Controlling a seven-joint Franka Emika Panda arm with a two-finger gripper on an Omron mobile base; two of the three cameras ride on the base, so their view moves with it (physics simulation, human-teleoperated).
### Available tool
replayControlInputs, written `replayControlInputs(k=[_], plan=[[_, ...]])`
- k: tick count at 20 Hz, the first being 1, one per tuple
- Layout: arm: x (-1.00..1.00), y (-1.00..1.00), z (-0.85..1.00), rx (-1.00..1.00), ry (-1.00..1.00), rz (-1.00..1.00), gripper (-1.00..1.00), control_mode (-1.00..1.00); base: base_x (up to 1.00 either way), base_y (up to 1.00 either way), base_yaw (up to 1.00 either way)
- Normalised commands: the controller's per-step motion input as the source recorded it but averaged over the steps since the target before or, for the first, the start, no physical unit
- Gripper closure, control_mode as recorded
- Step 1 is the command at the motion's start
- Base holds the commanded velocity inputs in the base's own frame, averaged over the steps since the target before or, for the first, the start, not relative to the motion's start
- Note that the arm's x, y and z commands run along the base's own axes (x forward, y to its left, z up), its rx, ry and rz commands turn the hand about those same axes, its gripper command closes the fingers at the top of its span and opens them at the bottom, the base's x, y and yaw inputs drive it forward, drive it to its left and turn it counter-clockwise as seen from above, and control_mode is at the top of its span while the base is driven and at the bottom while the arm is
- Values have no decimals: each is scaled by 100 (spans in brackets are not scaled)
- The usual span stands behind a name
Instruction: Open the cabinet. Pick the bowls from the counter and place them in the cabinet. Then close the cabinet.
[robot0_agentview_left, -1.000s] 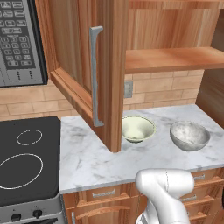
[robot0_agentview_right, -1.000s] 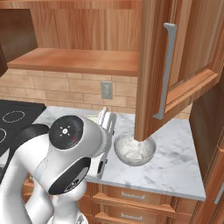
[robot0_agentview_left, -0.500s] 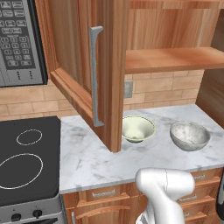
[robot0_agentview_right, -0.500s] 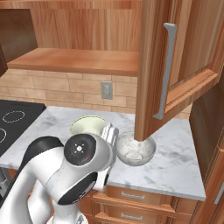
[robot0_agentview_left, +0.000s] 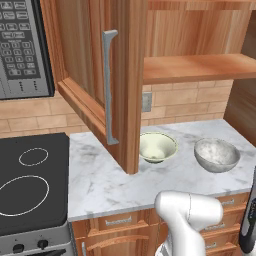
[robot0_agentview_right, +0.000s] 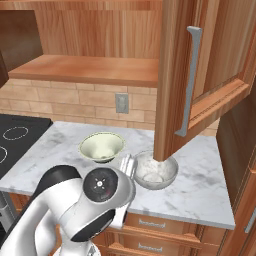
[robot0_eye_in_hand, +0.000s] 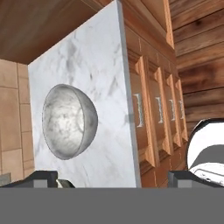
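Jaws spread wide, empty; two bowls (robot0_agentview_left: 158, 146) (robot0_agentview_left: 216, 154) sit on counter (robot0_agentview_left: 110, 185).

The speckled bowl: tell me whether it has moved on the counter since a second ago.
No. The speckled bowl sits at the same spot on the counter, right of the green bowl and below the cabinet shelf, as before.

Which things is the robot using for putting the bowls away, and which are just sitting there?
For the job: open cabinet, cream-green bowl, grey speckled bowl, marble counter.
Just there: microwave, black stove top, drawers, wall outlet.
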Motion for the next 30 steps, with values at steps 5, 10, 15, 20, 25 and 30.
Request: replayControlInputs(k=[5,10,15,20,25,30], plan=[[17,9,-18,0,1,2,-100,-100,0,0,0],[38,28,-14,0,-1,0,-100,-100,0,0,0],[43,18,-10,0,-3,0,-100,-100,0,0,0],[31,0,-17,0,0,0,-100,-100,0,0,0],[31,0,-18,0,0,0,-100,-100,0,0,0],[37,-6,-17,0,0,0,-100,-100,0,0,0]])
